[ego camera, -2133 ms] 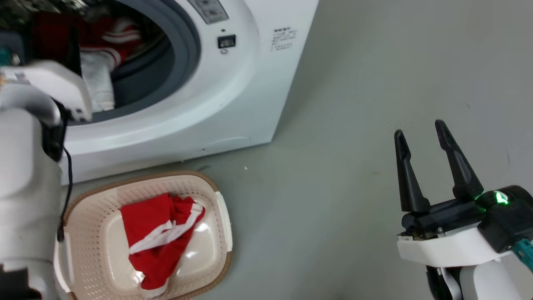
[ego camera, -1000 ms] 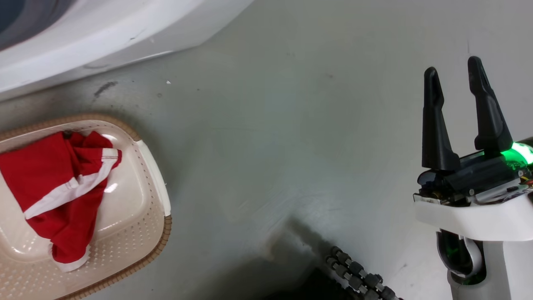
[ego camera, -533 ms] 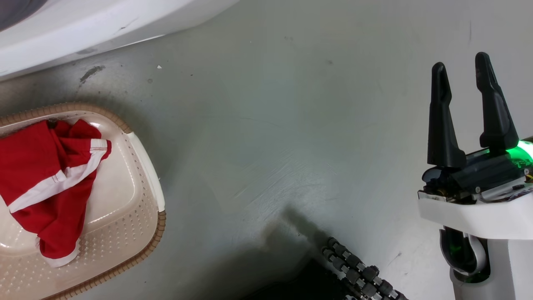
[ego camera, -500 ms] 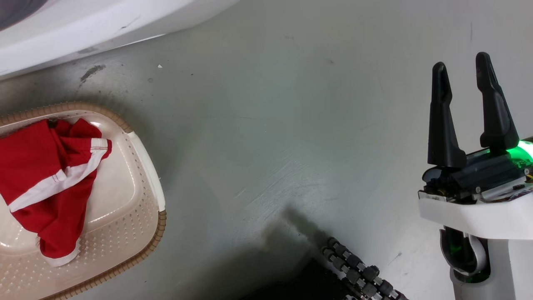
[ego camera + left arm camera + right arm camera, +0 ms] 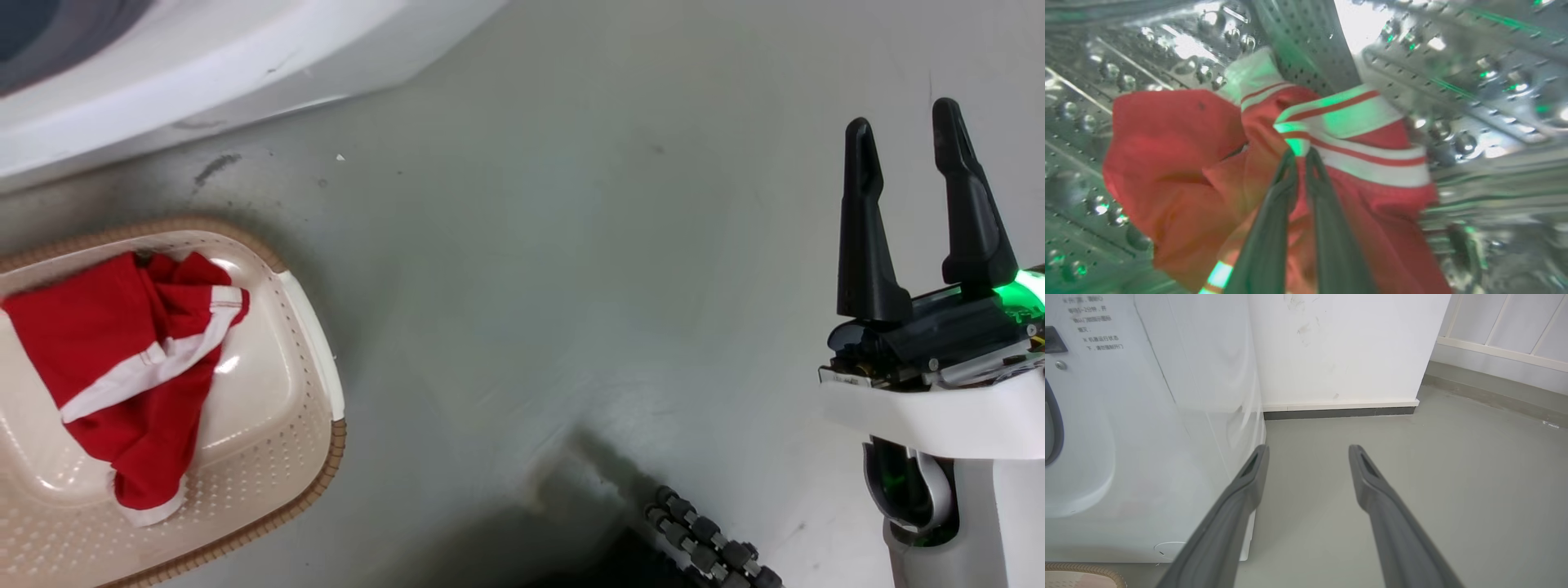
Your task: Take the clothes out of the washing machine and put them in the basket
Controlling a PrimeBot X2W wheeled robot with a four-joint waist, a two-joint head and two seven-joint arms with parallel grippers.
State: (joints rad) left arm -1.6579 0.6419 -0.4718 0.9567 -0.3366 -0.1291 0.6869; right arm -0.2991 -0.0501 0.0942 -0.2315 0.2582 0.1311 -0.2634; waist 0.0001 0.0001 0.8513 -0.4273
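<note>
Red clothes [image 5: 1180,155] nipped thinly in clenched left gripper [image 5: 1299,152], liable to slip or snag on drum [image 5: 1474,61]; right gripper [image 5: 900,114] spread, empty.

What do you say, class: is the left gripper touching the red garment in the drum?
Touching. In the left wrist view the left gripper is closed on a fold of the red garment, with fabric pinched between its tips.

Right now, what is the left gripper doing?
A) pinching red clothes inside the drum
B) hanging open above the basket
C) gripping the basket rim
A: the left gripper is shut on the clothes, with the perforated steel of the washing machine all around.
</note>
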